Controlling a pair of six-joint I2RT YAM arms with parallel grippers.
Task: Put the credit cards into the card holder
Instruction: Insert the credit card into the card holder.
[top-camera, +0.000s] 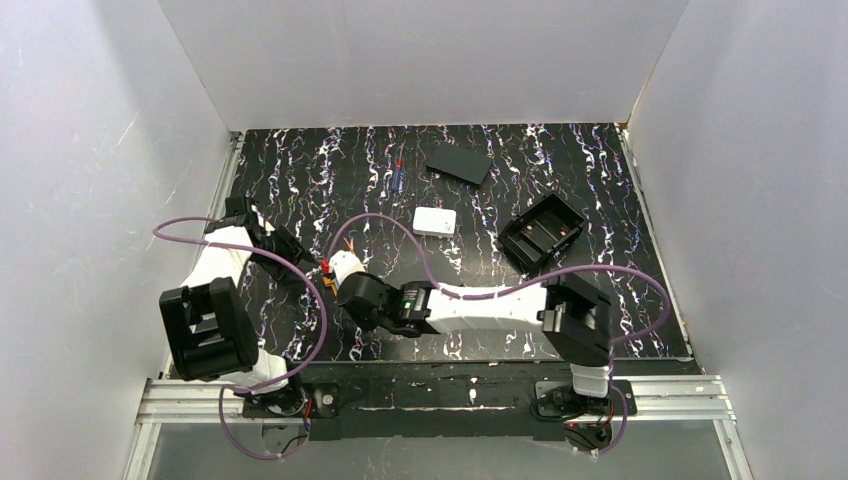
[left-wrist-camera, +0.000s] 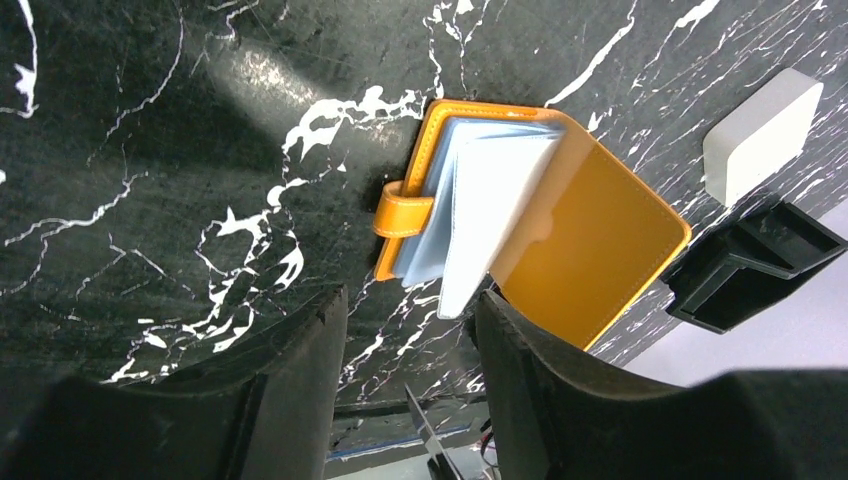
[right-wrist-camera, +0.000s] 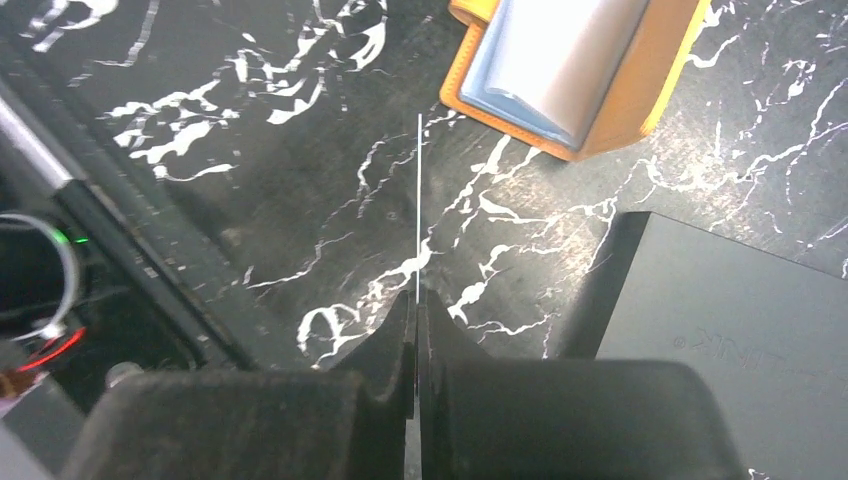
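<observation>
The orange card holder (left-wrist-camera: 590, 240) lies open on the black marbled table, its pale blue-grey sleeves (left-wrist-camera: 480, 200) fanned up and its clasp tab (left-wrist-camera: 403, 212) sticking out. My left gripper (left-wrist-camera: 410, 310) is open just short of it, and one pale sleeve hangs by the right fingertip (left-wrist-camera: 500, 330). My right gripper (right-wrist-camera: 417, 300) is shut on a thin credit card (right-wrist-camera: 418, 200), seen edge-on and pointing toward the card holder (right-wrist-camera: 640, 90). That card's edge (left-wrist-camera: 425, 425) also shows low in the left wrist view. From above, both grippers meet at the table's left and hide most of the holder.
A white box (top-camera: 435, 221) and an open black tray (top-camera: 540, 232) sit mid-table. A flat black rectangle (top-camera: 459, 162) and a pen (top-camera: 398, 172) lie farther back. A flat black slab (right-wrist-camera: 720, 330) lies right of my right gripper. White walls enclose the table.
</observation>
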